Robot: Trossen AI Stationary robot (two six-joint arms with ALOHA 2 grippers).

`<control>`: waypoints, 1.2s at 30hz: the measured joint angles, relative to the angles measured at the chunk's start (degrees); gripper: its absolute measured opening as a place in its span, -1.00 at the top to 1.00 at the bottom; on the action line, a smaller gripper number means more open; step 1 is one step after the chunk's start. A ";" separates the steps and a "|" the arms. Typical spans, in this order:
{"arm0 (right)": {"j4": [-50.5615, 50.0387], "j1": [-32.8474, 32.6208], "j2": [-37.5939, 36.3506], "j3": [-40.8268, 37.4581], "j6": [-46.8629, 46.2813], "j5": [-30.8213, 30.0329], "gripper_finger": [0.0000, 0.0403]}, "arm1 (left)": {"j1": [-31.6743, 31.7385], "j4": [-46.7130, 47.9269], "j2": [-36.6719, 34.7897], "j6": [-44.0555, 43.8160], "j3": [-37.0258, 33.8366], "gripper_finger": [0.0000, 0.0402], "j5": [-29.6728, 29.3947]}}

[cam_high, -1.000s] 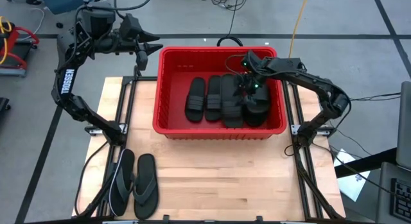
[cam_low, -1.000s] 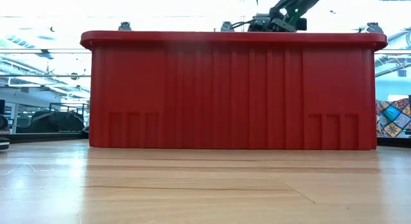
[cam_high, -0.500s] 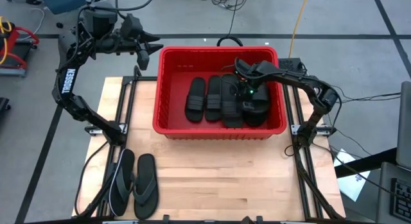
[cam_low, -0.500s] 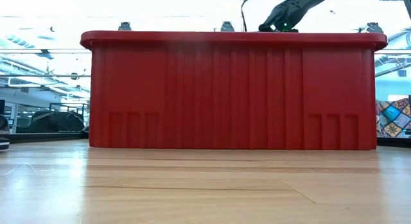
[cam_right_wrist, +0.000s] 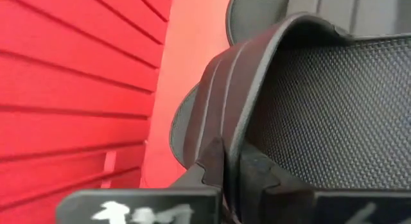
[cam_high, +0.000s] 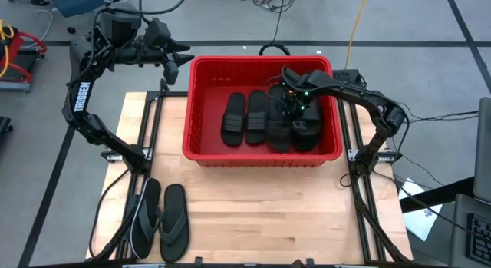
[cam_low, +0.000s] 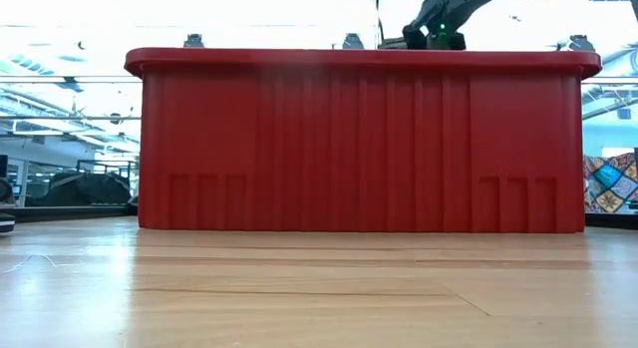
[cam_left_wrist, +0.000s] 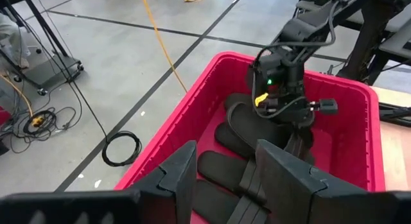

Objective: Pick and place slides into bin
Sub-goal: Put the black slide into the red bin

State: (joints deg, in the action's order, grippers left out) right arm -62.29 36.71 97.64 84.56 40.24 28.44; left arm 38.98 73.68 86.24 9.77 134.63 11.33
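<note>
The red bin [cam_high: 201,107] stands at the table's far middle; it fills the low view [cam_low: 359,139]. Several black slides [cam_high: 245,118] lie side by side on its floor. My right gripper [cam_high: 294,108] reaches down inside the bin's right half and is shut on one more slide [cam_high: 305,130]. My left gripper [cam_high: 182,57] is open and empty, held high beyond the bin's far left corner. Two thong flip-flops [cam_high: 161,218] lie flat on the table's near left corner. My right gripper pinches the ribbed strap's edge [cam_right_wrist: 232,137] of the slide between its two fingers, one finger on the footbed side [cam_right_wrist: 260,172], the other outside the strap. The fingers come from above, slanting down. The slide lies in the bin against the other slides.
The bin's tall walls and thick rim [cam_high: 261,157] enclose the right gripper. The bare wooden table [cam_high: 291,214] stretches in front of the bin. Cables and floor lie beyond the table's far edge.
My right gripper has gone down deeper into the bin and closed on the slide's strap. The slide has stayed about where it lay among the others at the bin's right side.
</note>
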 joint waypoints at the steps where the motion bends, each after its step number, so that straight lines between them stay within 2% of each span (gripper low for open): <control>1: -1.10 0.17 -0.05 0.91 0.97 -0.22 0.97 | 0.00 -0.01 0.00 -0.03 0.00 0.21 0.00; 5: -5.52 1.49 -0.08 3.85 3.86 -0.13 0.98 | 0.00 -0.06 -0.02 -0.07 0.00 0.21 0.00; 10: -6.24 4.31 0.06 4.05 4.96 2.38 0.99 | 0.00 -0.08 -0.02 -0.23 0.00 0.21 0.01; 17: -6.78 5.76 3.00 4.08 7.07 2.95 0.99 | 0.00 -0.44 -0.02 -0.23 0.00 0.21 0.02; 22: -6.79 5.21 4.22 4.14 7.02 -0.15 0.99 | -0.01 -0.54 -0.02 -0.90 0.00 0.21 0.03; 36: -3.84 4.94 2.10 4.14 3.16 -9.23 0.51 | 0.00 -0.36 -0.02 -0.84 0.00 0.21 0.24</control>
State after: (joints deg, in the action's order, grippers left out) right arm -66.13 41.66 99.74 88.71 43.40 19.21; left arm 38.98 73.32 86.21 8.93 134.63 11.57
